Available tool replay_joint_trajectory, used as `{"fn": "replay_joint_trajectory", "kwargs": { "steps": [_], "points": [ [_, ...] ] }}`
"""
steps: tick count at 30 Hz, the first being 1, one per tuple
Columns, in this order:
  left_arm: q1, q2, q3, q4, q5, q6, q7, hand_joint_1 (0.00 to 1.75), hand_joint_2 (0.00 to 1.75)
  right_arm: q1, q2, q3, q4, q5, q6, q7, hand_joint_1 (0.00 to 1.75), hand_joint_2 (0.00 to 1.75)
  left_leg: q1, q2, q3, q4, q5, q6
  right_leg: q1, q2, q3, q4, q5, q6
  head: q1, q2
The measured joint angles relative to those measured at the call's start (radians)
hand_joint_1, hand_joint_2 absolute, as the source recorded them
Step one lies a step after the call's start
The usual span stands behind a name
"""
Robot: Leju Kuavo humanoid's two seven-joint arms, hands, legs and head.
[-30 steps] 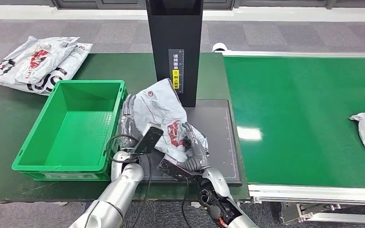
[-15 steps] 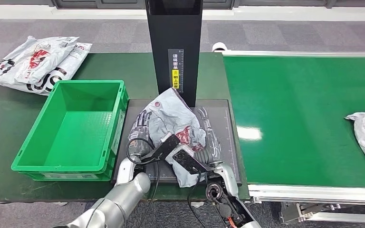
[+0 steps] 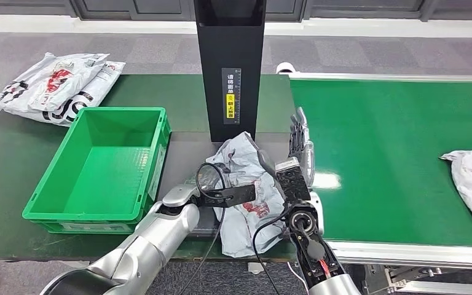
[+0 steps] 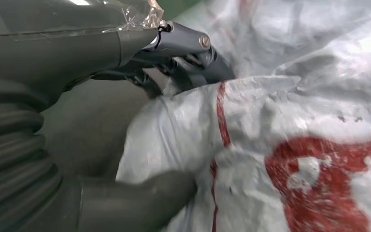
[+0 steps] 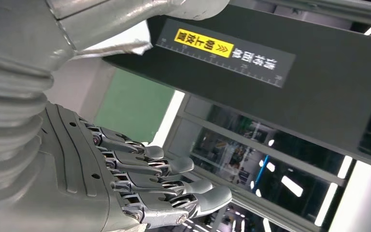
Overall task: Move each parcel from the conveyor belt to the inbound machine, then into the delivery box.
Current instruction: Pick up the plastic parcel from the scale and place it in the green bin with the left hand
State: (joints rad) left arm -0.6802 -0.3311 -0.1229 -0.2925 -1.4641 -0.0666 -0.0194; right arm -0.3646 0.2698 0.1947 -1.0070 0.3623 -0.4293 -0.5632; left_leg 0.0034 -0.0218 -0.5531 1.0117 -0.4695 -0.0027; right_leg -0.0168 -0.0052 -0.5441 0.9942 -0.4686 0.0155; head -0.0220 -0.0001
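Since the earlier frames the right hand [image 3: 301,142] has let go of the parcel [image 3: 249,196] and risen beside the inbound machine [image 3: 230,61], fingers straight, empty. The crumpled white parcel with red print now lies lower on the machine's grey platform [image 3: 187,153], pinched by the left hand [image 4: 140,72].

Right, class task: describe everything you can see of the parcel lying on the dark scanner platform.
The parcel is a crumpled white plastic mailer with red print, soft and wrinkled. It lies on the dark platform below the black column, its near end hanging over the table edge. The left robot hand grips it; the right robot hand, fingers straight, is raised beside it.
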Motion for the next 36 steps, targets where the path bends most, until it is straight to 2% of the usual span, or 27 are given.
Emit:
{"fn": "replay_joint_trajectory", "kwargs": {
  "steps": [9,16,28,32,36],
  "points": [
    [-0.003,0.0,-0.02,0.001,0.001,0.006,-0.028,1.75,1.75,-0.006,-0.013,-0.001,-0.001,-0.004,0.012,0.002,0.0,1.75,0.0,0.0,0.005,0.0,-0.001,-0.001,0.0,0.001,0.006,0.0,-0.001,-0.001,0.0,0.0],
    [-0.002,-0.002,-0.019,0.002,0.073,0.169,-0.104,1.75,1.75,-0.02,-0.02,-0.025,0.051,0.02,-0.004,0.017,0.0,1.75,0.0,0.001,0.002,0.0,-0.001,-0.002,0.0,0.002,0.001,0.001,-0.001,-0.001,0.0,0.0],
    [-0.002,-0.006,-0.016,0.004,0.11,0.218,-0.141,1.75,1.75,-0.017,-0.026,-0.046,0.097,0.03,-0.005,0.018,0.0,1.75,0.0,0.002,-0.005,0.0,-0.001,-0.002,0.0,0.003,-0.007,0.001,0.0,-0.002,0.0,0.0],
    [-0.011,-0.006,0.02,0.0,0.189,0.326,-0.194,1.75,1.75,-0.014,-0.026,-0.068,0.127,0.042,-0.005,0.014,0.0,1.75,0.0,0.002,-0.009,0.0,0.0,-0.002,0.0,0.004,-0.01,0.002,0.002,-0.001,0.0,0.0],
    [-0.051,0.003,0.063,-0.028,0.235,0.573,-0.187,1.75,1.75,-0.016,-0.026,-0.108,0.183,0.046,-0.008,-0.008,0.0,1.75,0.0,0.003,-0.018,0.001,0.004,-0.003,0.0,0.005,-0.019,0.003,0.006,-0.002,0.0,0.0]
  ]
}}
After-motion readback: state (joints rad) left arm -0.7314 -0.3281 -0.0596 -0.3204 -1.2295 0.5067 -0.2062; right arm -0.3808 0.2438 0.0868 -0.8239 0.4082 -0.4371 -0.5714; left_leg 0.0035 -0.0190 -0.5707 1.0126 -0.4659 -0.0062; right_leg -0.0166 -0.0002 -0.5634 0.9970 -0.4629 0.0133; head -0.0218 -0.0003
